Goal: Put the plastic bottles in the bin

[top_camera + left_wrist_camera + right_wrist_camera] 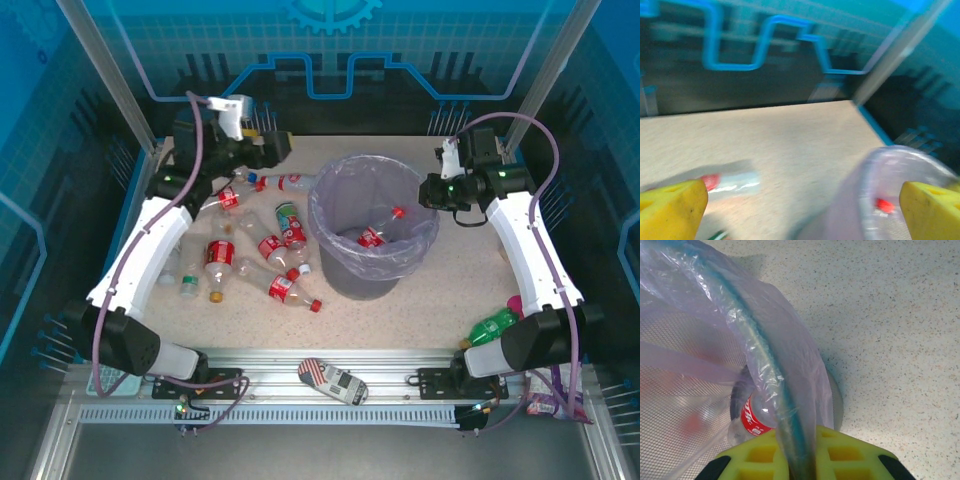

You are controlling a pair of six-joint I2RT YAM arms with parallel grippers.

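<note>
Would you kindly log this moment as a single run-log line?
left gripper: jaws open, empty | right gripper: jaws shut on bin rim | one bottle in bin | other bottles on table

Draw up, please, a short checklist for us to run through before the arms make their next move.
1. Left pincer open and empty: ok.
2. Right pincer clamped on the bin at its rim: ok, the rim sits in its grip.
3. Bin upright, mouth open: ok.
4. Something already binned: ok, one red-capped bottle lies inside.
5. Table cleared: not ok, several bottles lie left of the bin.
6. Green bottle kept apart: ok, it lies by the right arm's base.
</note>
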